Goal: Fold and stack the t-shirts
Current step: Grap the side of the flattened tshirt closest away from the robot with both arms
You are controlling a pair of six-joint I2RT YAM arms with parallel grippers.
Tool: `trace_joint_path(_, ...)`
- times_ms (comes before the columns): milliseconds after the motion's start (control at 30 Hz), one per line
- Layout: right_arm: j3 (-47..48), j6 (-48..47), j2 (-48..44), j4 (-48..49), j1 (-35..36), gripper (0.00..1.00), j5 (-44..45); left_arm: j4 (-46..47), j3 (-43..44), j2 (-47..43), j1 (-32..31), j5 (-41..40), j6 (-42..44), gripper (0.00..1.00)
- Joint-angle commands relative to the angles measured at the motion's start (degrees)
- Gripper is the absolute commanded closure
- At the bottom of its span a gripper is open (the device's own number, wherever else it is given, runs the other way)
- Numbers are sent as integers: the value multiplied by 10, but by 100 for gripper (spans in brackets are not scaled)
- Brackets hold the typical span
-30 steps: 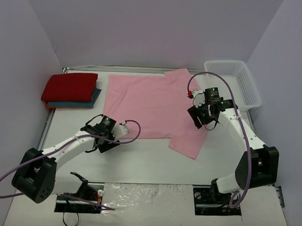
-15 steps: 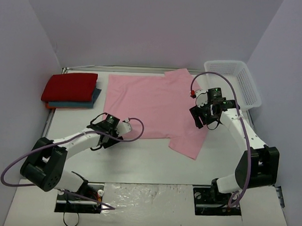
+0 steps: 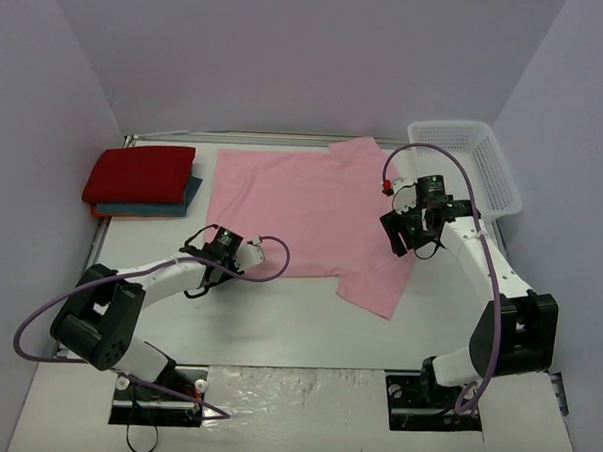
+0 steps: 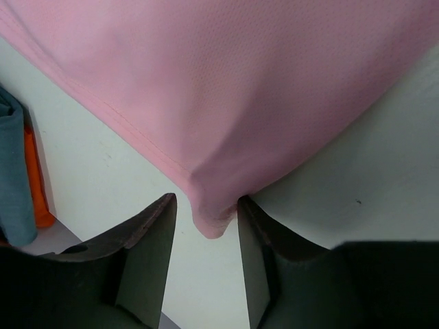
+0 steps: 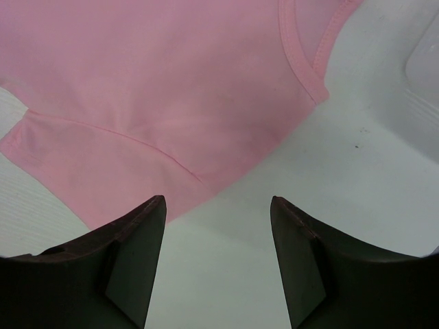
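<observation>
A light pink t-shirt [image 3: 282,205] lies spread flat on the table, with one sleeve reaching toward the near right. My left gripper [image 3: 218,250] is at its near left corner. In the left wrist view the corner [image 4: 216,219] pokes between the fingers of the left gripper [image 4: 206,202], touching the right one, with a gap at the left one. My right gripper [image 3: 396,240] hovers open over the shirt's right edge; the right wrist view shows the right gripper [image 5: 218,200] with only bare table between its fingers. A folded red t-shirt [image 3: 139,174] rests on a folded teal one [image 3: 147,209] at the far left.
A white mesh basket [image 3: 464,163] stands at the far right corner. The folded stack is close to the left wall, and its teal edge [image 4: 14,178] shows in the left wrist view. Purple cables loop off both arms.
My left gripper has slid forward onto the pink shirt's near left corner and its jaws have narrowed around it. The right gripper has drifted slightly right, jaws unchanged.
</observation>
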Motion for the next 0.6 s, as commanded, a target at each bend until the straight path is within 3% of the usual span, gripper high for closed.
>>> trace_joint_path(0, -7, 2, -5, -5, -3, 42, 0, -38, 16, 3, 2, 0, 4, 61)
trace_joint_path(233, -9, 2, -7, -1, -3, 42, 3, -60, 11, 0, 3, 15, 6, 63)
trace_joint_path(333, -9, 2, -8, -1, -3, 42, 3, -77, 23, 10, 4, 27, 4, 73)
trace_joint_path(467, -10, 2, -15, -2, -3, 42, 8, -102, 44, 34, 9, 45, 2, 97)
trace_joint_path(567, -12, 1, -21, -2, -3, 42, 9, -108, 55, 39, 12, 55, 3, 98)
